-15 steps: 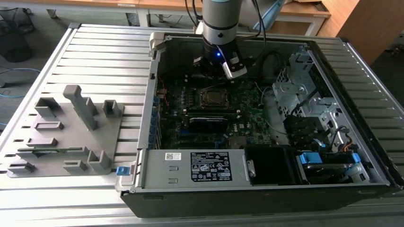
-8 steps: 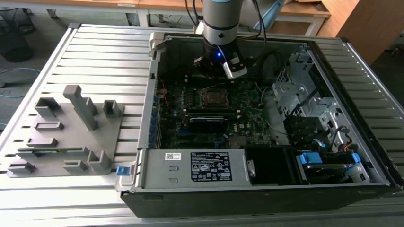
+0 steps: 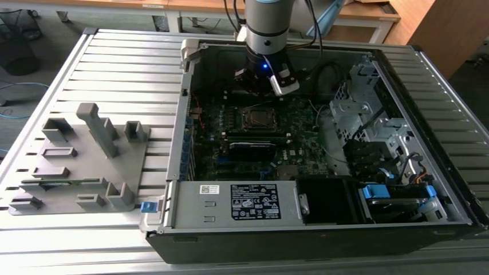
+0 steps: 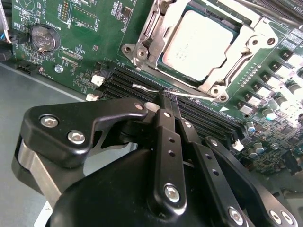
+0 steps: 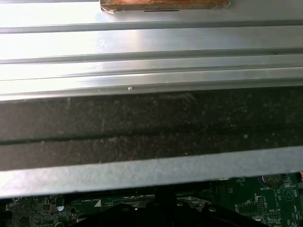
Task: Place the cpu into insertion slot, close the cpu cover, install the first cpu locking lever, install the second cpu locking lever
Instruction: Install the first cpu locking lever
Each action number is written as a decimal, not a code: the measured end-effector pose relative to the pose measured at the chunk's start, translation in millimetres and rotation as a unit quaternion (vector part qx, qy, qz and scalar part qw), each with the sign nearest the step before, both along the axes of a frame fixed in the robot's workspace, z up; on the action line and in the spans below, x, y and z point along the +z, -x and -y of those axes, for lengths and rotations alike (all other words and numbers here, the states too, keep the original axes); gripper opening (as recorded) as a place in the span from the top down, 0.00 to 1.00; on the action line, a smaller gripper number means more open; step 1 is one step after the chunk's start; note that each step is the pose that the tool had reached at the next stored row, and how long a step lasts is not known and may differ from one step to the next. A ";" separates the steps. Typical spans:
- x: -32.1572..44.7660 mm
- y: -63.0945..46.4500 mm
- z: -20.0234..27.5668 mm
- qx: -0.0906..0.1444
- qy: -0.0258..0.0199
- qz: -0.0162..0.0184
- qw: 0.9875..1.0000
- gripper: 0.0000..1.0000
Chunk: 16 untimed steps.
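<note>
Fingers (image 4: 164, 123) are pressed together, no gap. The gripper (image 4: 165, 98) tip sits right against a thin silver lever (image 4: 142, 88); can't tell if it's pinched or only touched. The cpu (image 4: 199, 42) lies flat inside the cover (image 4: 147, 35) cut-out, just beyond the tip, with black memory slots (image 4: 125, 78) between. In the exterior view the gripper (image 3: 264, 94) hangs inside the open case (image 3: 180, 143), mid-frame toward the top. A grey fixture (image 3: 84, 166) sits on the tabletop (image 3: 130, 69) at the exterior view's left.
</note>
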<state>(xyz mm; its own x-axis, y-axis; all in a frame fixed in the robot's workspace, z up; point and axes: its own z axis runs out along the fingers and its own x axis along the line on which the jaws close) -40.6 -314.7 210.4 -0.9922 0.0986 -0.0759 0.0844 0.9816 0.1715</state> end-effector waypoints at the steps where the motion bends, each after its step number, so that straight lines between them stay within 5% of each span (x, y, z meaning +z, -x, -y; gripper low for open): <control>1: 0.0 0.0 0.0 -0.001 0.000 0.000 1.000 0.89; 16: -2.5 0.0 0.0 -0.029 0.000 0.000 1.000 0.89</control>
<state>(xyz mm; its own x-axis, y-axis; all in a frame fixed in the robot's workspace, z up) -40.5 -314.6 207.9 -0.9849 0.1558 -0.0760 0.1410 0.9750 0.1716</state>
